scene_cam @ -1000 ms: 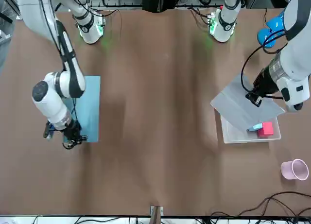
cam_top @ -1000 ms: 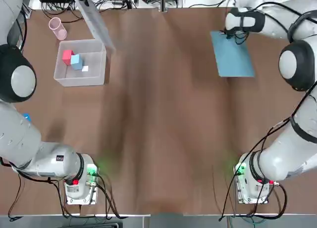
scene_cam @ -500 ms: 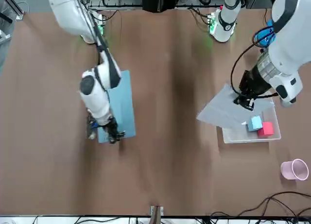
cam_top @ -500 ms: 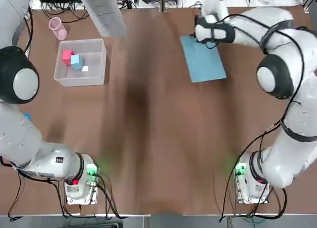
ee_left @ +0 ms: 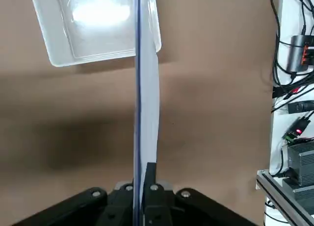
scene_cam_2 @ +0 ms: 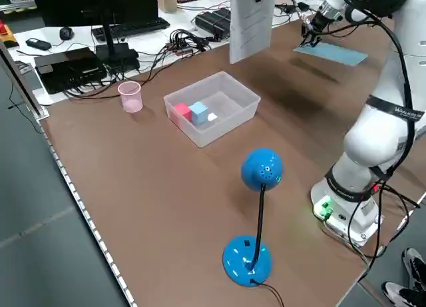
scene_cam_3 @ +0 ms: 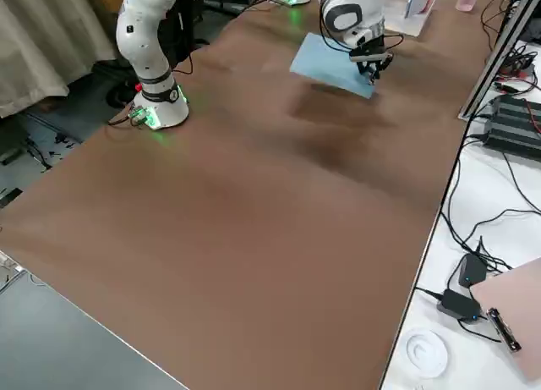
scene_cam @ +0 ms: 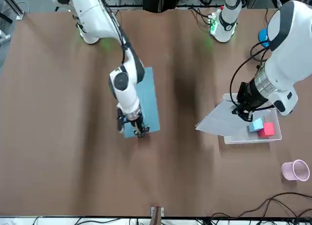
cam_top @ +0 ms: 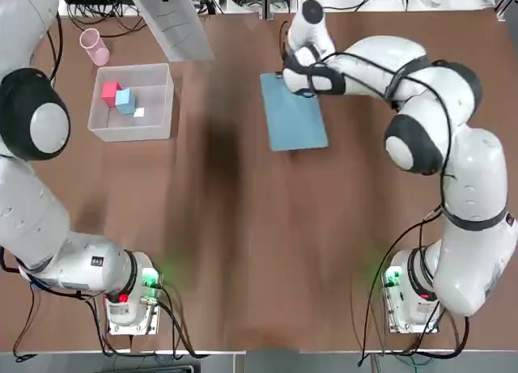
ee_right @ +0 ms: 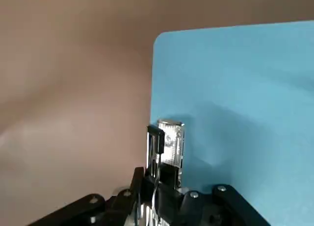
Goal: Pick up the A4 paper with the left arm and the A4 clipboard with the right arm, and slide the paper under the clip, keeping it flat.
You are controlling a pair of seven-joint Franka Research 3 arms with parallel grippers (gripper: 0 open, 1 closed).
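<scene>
The top camera looked straight down; the front one faced it. Both shared the flat light-blue clipboard (cam_top: 293,114) (scene_cam: 146,103). Each wrist camera sat close behind its own fingers.

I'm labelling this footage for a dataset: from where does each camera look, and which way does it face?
Top: overhead, bases at bottom; right gripper holds the light-blue A4 clipboard.
Front: across the table, sides mirrored; left gripper holds the white A4 paper.
Left side: raised, diagonal; clear plastic box, blue desk lamp.
Right side: raised, diagonal; both arms.
Left wrist: paper edge-on.
Right wrist: silver-and-black metal clip.
Top and front share clipboard, paper, box.
</scene>
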